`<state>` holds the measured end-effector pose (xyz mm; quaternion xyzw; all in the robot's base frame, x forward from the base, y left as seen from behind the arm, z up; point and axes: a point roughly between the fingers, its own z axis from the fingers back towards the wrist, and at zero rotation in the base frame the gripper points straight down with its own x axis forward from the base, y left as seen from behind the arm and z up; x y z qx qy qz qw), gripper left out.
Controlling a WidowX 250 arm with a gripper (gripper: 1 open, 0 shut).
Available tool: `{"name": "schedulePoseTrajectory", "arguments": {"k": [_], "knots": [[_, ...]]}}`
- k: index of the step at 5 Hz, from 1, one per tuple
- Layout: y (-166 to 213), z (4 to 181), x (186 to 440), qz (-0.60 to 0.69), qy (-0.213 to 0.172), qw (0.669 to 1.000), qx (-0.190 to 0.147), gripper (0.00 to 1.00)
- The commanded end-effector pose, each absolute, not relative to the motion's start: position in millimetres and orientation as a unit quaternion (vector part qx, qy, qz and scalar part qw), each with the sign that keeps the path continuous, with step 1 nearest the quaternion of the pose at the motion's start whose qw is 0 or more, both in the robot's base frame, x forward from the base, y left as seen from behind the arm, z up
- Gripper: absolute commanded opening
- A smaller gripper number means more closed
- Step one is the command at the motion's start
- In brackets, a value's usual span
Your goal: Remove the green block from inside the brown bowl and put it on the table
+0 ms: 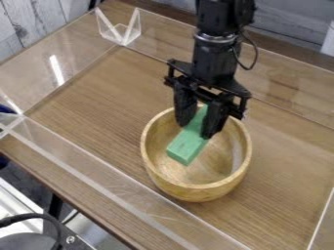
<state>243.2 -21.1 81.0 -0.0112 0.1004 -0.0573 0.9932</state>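
The brown bowl [196,176] sits on the table [92,107] toward the front right. My black gripper [202,124] points down over the bowl, shut on the upper end of the green block [188,145]. The block hangs tilted, its lower end down inside the bowl, and I cannot tell whether it touches the bowl's floor. The fingertips partly hide the block.
Low clear acrylic walls [78,168] edge the tabletop on the left, front and back. A clear bracket [120,27] stands at the back left corner. A white plank surface lies beyond the far left wall.
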Motion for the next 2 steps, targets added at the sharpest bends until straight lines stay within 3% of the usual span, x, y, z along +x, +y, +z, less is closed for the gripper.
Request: {"name": "schedulePoseTrajectory", "arguments": {"k": [1,2], "knots": [[-19.9,95.2,253.2,-0.057,0.065,0.996,-0.014,0.0],[-20.0,93.4,253.7,-0.057,0.066,0.996,-0.015,0.0]]}}
